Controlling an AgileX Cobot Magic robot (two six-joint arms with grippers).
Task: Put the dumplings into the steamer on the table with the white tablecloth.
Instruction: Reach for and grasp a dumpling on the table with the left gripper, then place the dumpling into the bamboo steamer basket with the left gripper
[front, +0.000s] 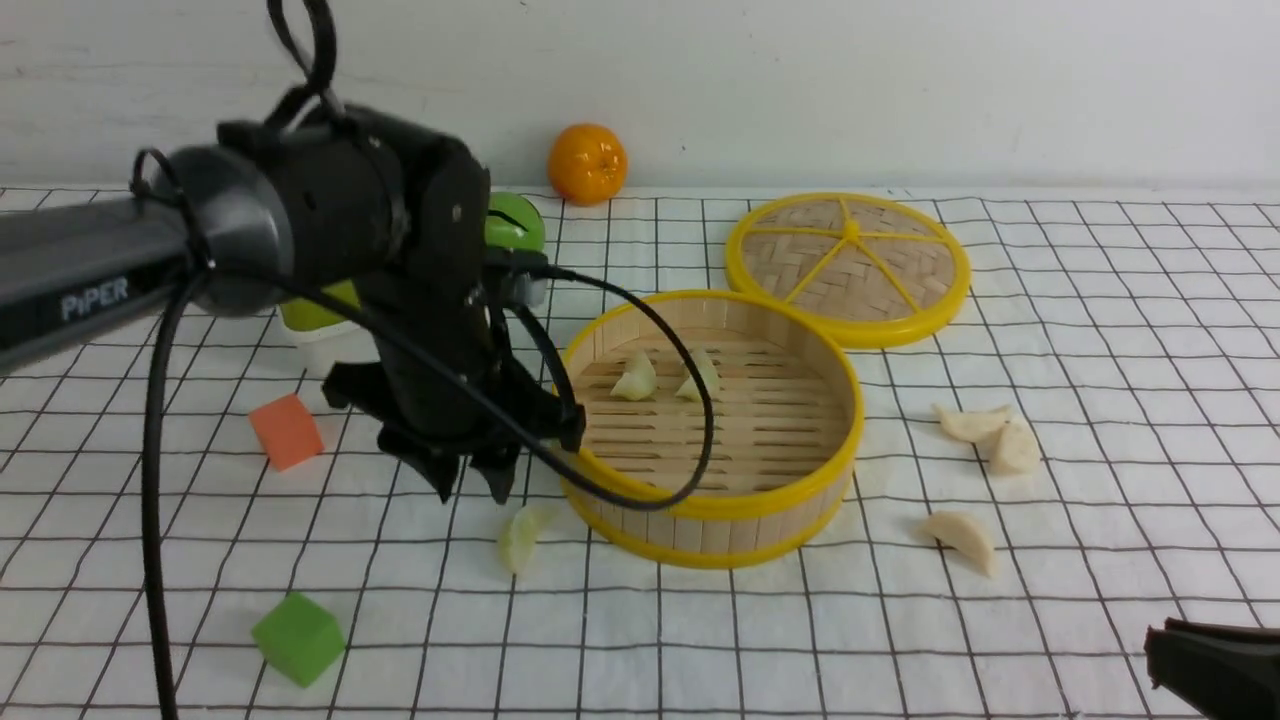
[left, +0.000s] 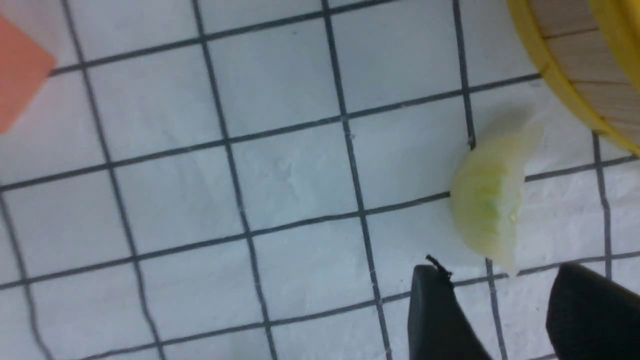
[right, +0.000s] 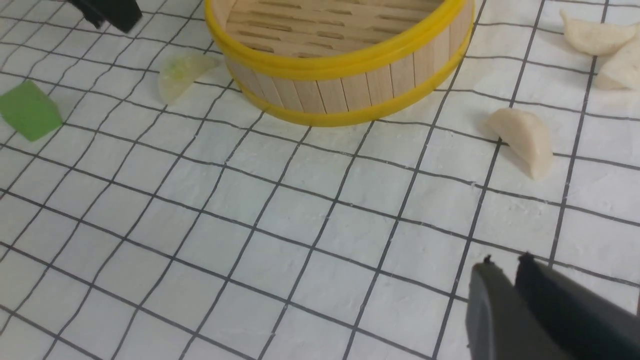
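Lower centre of the front view, one green dumpling (front: 522, 538) lies on the desk (front: 700, 650) just beside the steamer (front: 710, 505) — two more green ones (front: 636, 378) sit inside on the slats, and three cream ones (front: 965, 540) lie apart at the right.

The left gripper (left: 500, 272) hangs just above that lone dumpling, jaws spread and holding nothing. In its wrist view the dumpling lies just past the fingertips, not between them. Closing from here would likely catch only air, above the dumpling. Dropping straight down risks a finger landing on it, or knocking the steamer, which is close.

The black cable (front: 711, 425) loops across the rim in the front view — whether it touches I cannot tell, but it might snag on the lift. The right gripper (right: 505, 280), lower right, is pinched together and empty.
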